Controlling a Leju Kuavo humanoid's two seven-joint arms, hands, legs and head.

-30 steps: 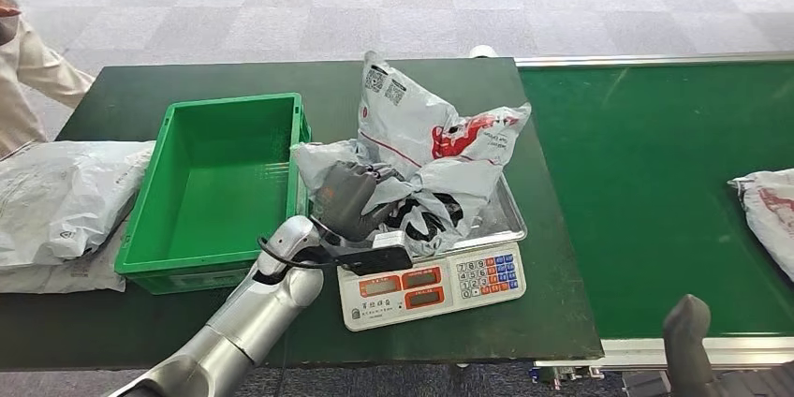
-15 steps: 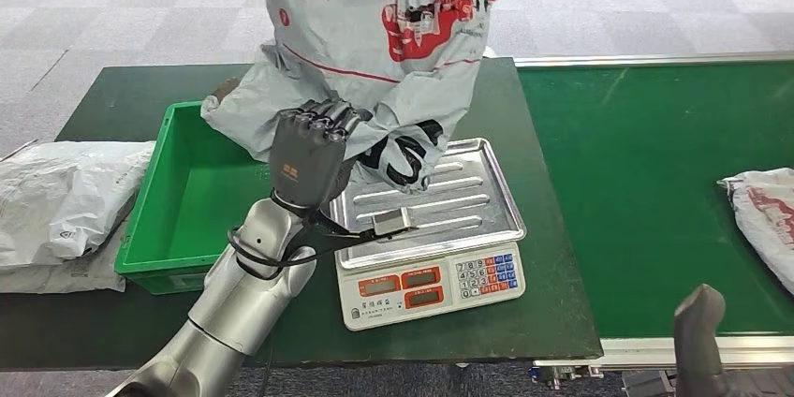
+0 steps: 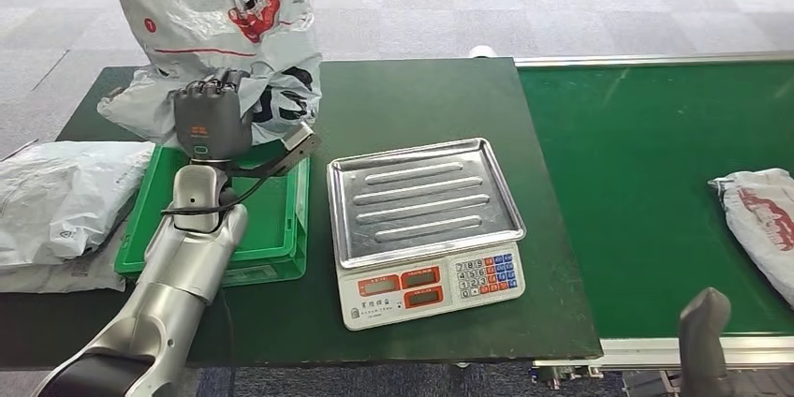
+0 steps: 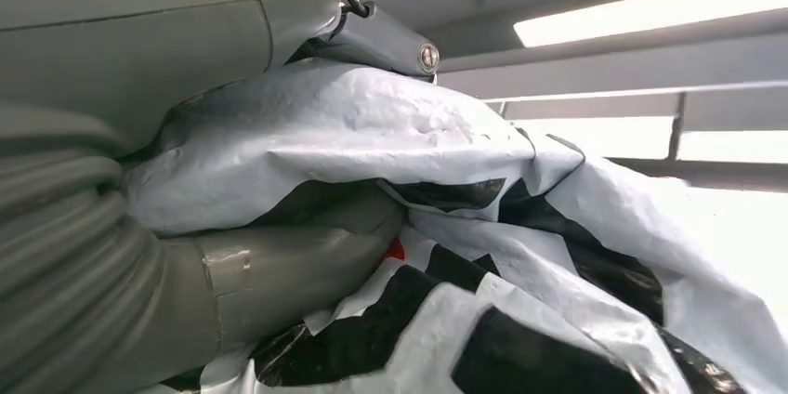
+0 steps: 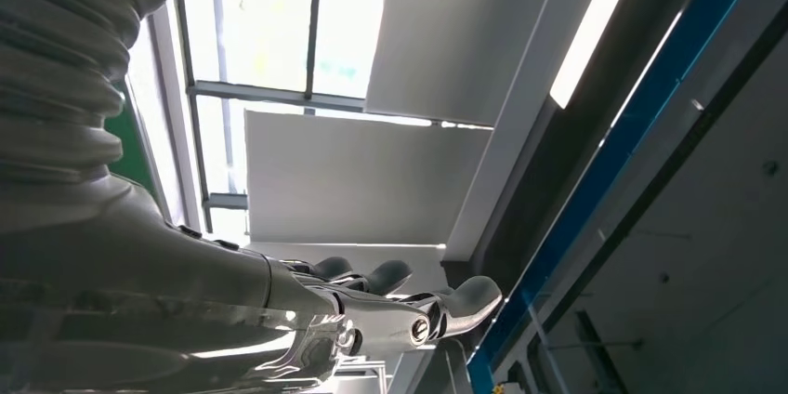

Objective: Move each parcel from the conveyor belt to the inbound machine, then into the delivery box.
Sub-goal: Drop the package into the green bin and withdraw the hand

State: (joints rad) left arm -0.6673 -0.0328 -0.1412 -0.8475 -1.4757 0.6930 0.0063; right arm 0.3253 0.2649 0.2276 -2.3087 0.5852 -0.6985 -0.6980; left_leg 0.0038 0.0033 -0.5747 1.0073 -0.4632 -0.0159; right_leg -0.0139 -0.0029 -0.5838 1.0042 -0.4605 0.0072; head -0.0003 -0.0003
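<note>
a: while the left hand [image 3: 212,122] grips the grey parcel [image 3: 220,36], where is it?
b: raised over the green crate [image 3: 281,228], beside the scale [image 3: 426,228].
a: right hand [image 5: 390,306]?
b: fingers apart, holding nothing.

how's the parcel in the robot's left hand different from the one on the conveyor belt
The held parcel is lifted in the air above the green crate, gripped by the left hand; the belt parcel lies flat on the conveyor belt, untouched. The held parcel hangs crumpled and upright, its label codes showing; the belt parcel is cut off by the picture's edge. Both are grey plastic mailers with red print.
</note>
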